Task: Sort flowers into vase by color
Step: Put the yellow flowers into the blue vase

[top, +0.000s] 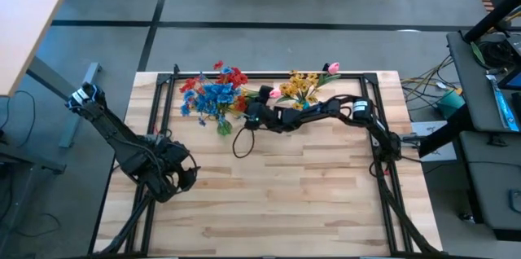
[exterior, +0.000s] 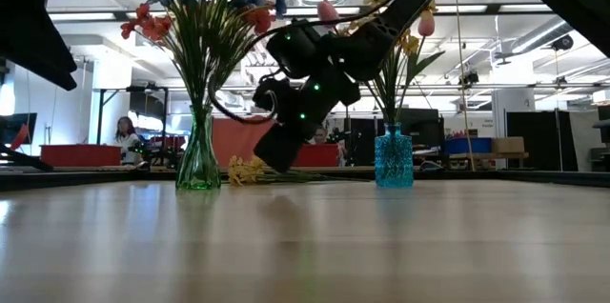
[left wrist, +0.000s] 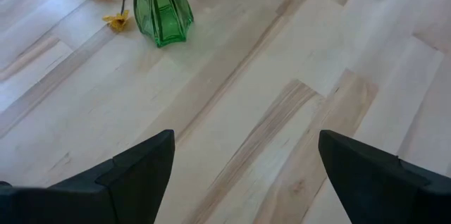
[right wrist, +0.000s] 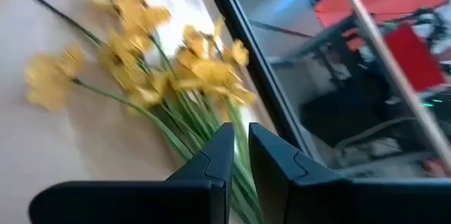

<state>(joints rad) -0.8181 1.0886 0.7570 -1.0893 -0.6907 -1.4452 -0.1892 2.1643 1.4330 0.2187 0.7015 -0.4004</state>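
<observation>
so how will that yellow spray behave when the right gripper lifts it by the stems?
Yellow spray: thin green stems, so probably floppy, heads drooping. Likely light. The right gripper is shut but holds no stems yet; if it grips just a few, the bunch may fan apart or slip. The left gripper waits open.

Near half of the surface [top: 277,202] bare wood, open for passage from either side. Far edge crowded: green vase [exterior: 198,158] at far left with red and blue flowers [top: 213,92] spreading above it, blue vase [exterior: 393,157] at far right with yellow flowers [top: 299,86] and pink buds. Gap between vases blocked by right hand [top: 249,116], fingers pressed together, low over loose yellow sprays [exterior: 250,171] lying there. Left hand [top: 181,179], fingers wide, at near left, well apart from vases.
</observation>
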